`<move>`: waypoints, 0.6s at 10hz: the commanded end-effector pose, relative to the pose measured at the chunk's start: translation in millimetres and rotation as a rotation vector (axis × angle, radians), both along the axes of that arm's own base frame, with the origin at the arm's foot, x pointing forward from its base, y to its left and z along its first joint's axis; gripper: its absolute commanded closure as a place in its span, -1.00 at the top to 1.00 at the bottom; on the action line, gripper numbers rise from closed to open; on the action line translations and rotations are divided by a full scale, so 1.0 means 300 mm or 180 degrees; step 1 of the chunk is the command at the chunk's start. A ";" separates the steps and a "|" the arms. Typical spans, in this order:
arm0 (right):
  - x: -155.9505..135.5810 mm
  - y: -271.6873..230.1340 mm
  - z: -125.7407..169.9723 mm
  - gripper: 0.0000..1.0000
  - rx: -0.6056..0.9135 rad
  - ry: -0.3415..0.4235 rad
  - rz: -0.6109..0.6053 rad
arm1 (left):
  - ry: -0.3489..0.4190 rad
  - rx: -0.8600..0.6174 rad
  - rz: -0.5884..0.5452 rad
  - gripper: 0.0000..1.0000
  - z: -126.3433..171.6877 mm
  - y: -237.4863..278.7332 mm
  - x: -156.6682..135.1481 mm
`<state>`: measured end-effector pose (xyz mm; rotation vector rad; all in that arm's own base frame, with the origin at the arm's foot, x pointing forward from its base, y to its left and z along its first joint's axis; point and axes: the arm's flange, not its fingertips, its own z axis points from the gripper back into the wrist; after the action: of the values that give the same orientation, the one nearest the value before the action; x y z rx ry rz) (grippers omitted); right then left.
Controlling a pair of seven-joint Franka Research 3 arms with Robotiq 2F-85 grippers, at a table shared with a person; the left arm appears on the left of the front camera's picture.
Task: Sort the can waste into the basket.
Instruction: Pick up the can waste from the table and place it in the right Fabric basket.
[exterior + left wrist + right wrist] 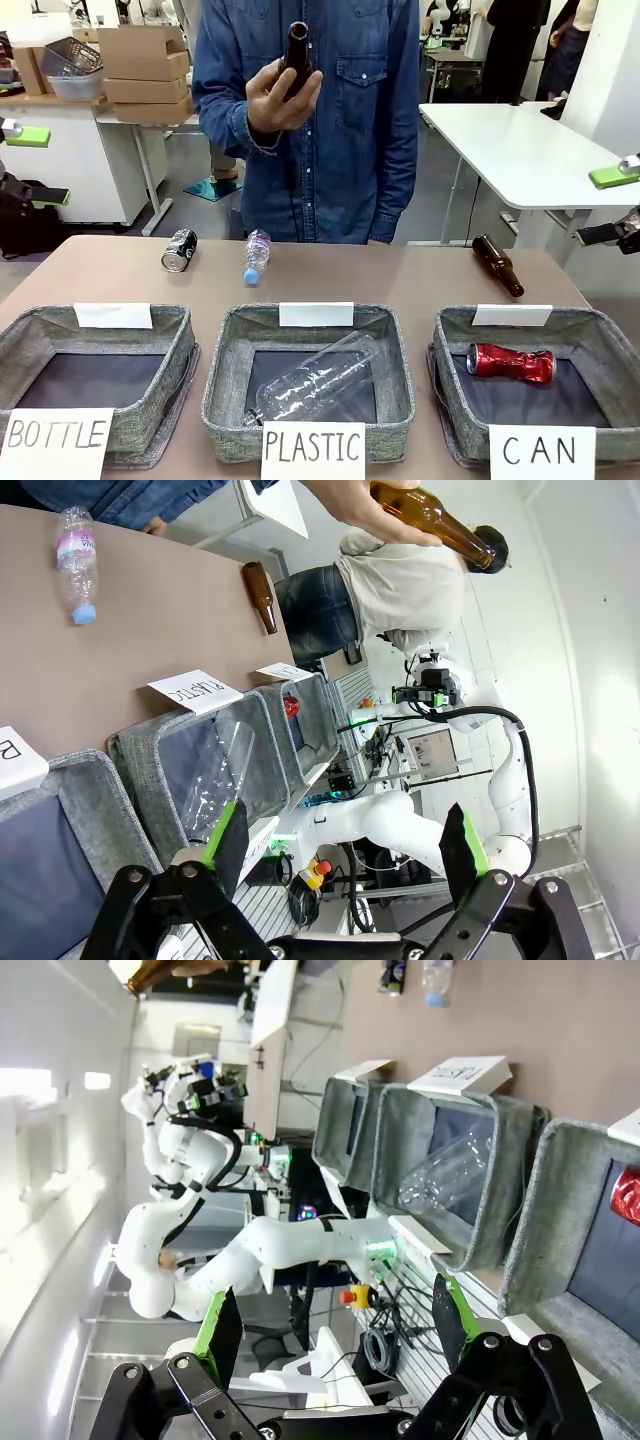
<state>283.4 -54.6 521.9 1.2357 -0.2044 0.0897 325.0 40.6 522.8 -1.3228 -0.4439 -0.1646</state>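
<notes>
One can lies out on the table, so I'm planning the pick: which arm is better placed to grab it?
Left, probably. The black and silver can lies at the far left, nearer the open left gripper. The right gripper, also open, sits on the side of the CAN basket.

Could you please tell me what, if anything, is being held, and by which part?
The left pincer and right pincer are open and empty. The person's hand grips a brown glass bottle around its body.
</notes>
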 end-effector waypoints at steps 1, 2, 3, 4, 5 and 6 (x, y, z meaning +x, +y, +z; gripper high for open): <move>-0.001 -0.006 0.002 1.00 -0.0028 -0.0070 0.0057 | -0.0075 -0.0063 -0.0019 1.00 0.003 -0.004 0.003; -0.001 -0.006 0.002 1.00 -0.0028 -0.0070 0.0057 | -0.0075 -0.0063 -0.0019 1.00 0.003 -0.004 0.003; -0.001 -0.006 0.002 1.00 -0.0028 -0.0070 0.0057 | -0.0075 -0.0063 -0.0019 1.00 0.003 -0.004 0.003; -0.001 -0.006 0.002 1.00 -0.0028 -0.0070 0.0057 | 0.0000 0.0000 0.0000 1.00 0.000 0.000 0.000; -0.001 -0.006 0.002 1.00 -0.0028 -0.0070 0.0057 | 0.0280 0.0453 0.0006 1.00 -0.008 -0.011 0.085; -0.001 -0.006 0.002 1.00 -0.0028 -0.0070 0.0057 | 0.0470 0.0622 -0.0078 1.00 -0.014 -0.017 0.166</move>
<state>283.4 -54.5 521.9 1.2355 -0.2042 0.0909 347.8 35.1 514.3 -1.2149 -0.3693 -0.1404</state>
